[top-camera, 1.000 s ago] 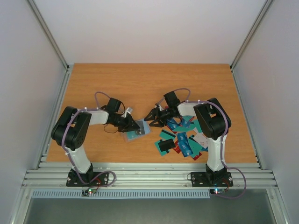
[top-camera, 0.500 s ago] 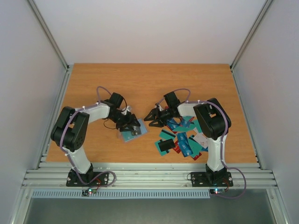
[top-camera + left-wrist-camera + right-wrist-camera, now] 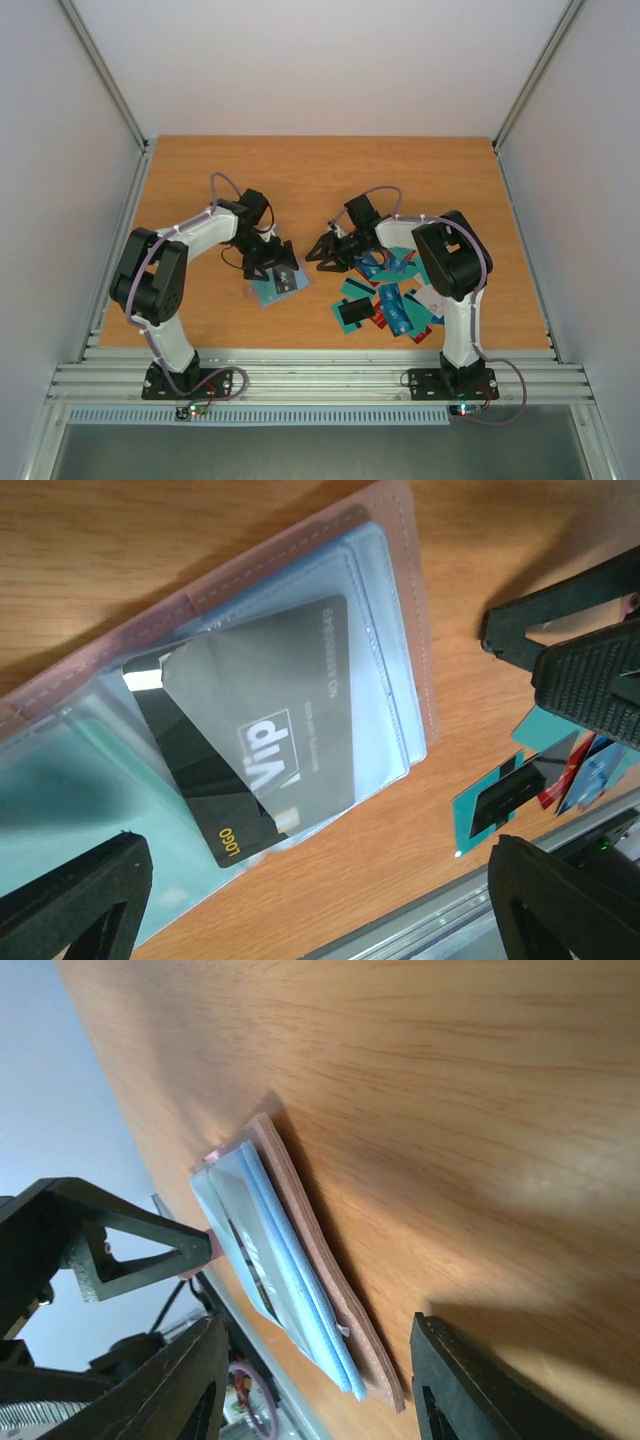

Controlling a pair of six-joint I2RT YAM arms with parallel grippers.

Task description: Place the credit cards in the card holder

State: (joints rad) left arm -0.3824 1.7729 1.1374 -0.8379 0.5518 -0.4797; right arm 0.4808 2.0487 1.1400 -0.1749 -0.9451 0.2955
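Top external: left gripper (image 3: 270, 264) opened wide, card holder (image 3: 277, 288) released.

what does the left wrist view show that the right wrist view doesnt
Left wrist only: a black VIP card partly in a clear pocket of the holder, and loose cards beside it. Right wrist only: the holder edge-on, its layers stacked. Both: the holder lying on the table.

Bright, even overhead light casts soft shadows on the orange-brown wooden table (image 3: 320, 170), while pale glare hazes the clear plastic pockets of the flat tan card holder (image 3: 385, 630).
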